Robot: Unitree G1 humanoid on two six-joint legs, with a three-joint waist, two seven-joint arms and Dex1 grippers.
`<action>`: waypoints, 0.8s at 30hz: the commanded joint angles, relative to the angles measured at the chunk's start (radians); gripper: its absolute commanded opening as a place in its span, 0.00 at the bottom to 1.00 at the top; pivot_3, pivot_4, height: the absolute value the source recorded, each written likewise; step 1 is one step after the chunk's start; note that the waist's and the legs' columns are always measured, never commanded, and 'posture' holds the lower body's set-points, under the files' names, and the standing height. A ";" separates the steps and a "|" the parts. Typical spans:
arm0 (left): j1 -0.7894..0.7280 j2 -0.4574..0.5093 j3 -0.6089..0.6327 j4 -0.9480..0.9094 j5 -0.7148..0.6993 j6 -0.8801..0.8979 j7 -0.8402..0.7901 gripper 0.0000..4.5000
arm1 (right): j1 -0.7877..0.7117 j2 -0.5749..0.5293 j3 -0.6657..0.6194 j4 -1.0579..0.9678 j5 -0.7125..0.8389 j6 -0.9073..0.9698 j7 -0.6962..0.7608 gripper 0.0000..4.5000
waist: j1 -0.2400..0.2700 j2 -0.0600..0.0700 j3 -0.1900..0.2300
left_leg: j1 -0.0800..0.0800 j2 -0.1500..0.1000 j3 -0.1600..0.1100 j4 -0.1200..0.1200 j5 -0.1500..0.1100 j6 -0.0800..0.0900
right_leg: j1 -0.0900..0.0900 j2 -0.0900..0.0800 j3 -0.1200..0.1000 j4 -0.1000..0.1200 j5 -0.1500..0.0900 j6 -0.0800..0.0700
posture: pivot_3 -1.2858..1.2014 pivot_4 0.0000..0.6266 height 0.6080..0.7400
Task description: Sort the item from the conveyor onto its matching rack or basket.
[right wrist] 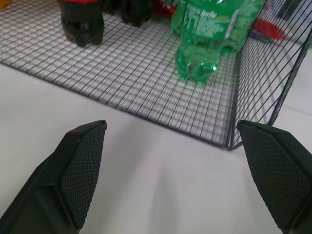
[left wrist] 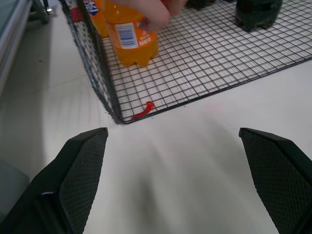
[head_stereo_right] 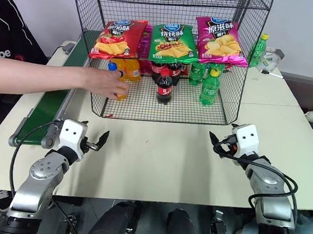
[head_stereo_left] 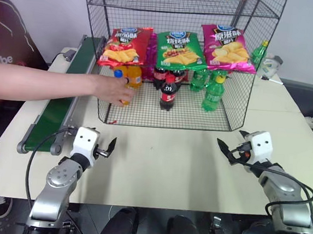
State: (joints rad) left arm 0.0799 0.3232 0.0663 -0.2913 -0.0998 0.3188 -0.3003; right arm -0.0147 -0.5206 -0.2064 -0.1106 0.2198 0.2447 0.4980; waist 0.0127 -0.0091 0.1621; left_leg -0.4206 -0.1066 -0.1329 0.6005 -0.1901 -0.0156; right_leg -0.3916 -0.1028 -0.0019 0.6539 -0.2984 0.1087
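Note:
The item, an orange soda bottle (head_stereo_left: pixel 121 80) with a blue cap, stands on the mesh floor at the front left corner of the black wire rack (head_stereo_left: pixel 184 117). A person's hand (head_stereo_left: pixel 111 88) is wrapped round it. The left wrist view has the same bottle (left wrist: pixel 131 41) just inside the rack's corner. The dark green conveyor (head_stereo_left: pixel 64 106) runs along the table's left side with nothing on the stretch that shows. My left gripper (head_stereo_left: pixel 109 147) hovers open over the white table in front of the rack's left corner. My right gripper (head_stereo_left: pixel 231 148) is open before the rack's right corner.
Inside the rack stand more orange bottles (head_stereo_left: pixel 134 75), cola bottles (head_stereo_left: pixel 168 93) and green bottles (head_stereo_left: pixel 213 93). Three snack bags (head_stereo_left: pixel 179 50) hang across its front. The person's forearm (head_stereo_left: pixel 39 84) crosses above the conveyor. Another green bottle (head_stereo_left: pixel 259 53) stands outside the rack on the right.

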 commanded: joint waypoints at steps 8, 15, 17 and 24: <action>-0.013 0.008 -0.003 -0.033 -0.001 -0.006 -0.011 1.00 | -0.026 -0.002 -0.004 0.005 0.000 -0.029 0.010 0.99 | 0.000 0.000 0.000 | 0.000 0.000 0.000 0.000 0.000 0.000 | 0.000 0.000 0.000 0.000 0.000 0.000 | 0.52 0.24 1.00; -0.016 0.008 0.004 -0.037 -0.004 -0.010 -0.012 1.00 | -0.041 0.002 0.003 0.025 -0.013 -0.057 0.014 0.99 | 0.000 0.000 0.000 | 0.000 0.000 0.000 0.000 0.000 0.000 | 0.000 0.000 0.000 0.000 0.000 0.000 | 0.52 0.24 1.00; -0.015 0.009 0.009 -0.040 -0.004 -0.012 -0.011 1.00 | -0.045 0.005 0.005 0.032 -0.021 -0.070 0.008 0.99 | 0.000 0.000 0.000 | 0.000 0.000 0.000 0.000 0.000 0.000 | 0.000 0.000 0.000 0.000 0.000 0.001 | 0.52 0.24 1.00; -0.006 0.014 0.024 -0.047 -0.007 -0.017 -0.012 1.00 | -0.048 0.003 0.016 0.050 -0.044 -0.102 -0.002 0.99 | 0.000 0.000 0.000 | 0.000 0.000 0.000 0.000 0.000 0.000 | 0.000 0.000 0.000 0.000 0.001 0.001 | 0.52 0.24 1.00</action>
State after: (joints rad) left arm 0.0733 0.3291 0.0645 -0.2955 -0.1004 0.3211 -0.3131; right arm -0.0485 -0.5188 -0.1833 -0.0498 0.1787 0.1717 0.5020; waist 0.0125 -0.0091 0.1621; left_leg -0.4205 -0.1066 -0.1329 0.6004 -0.1901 -0.0156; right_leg -0.3916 -0.1027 -0.0020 0.6537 -0.2979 0.1098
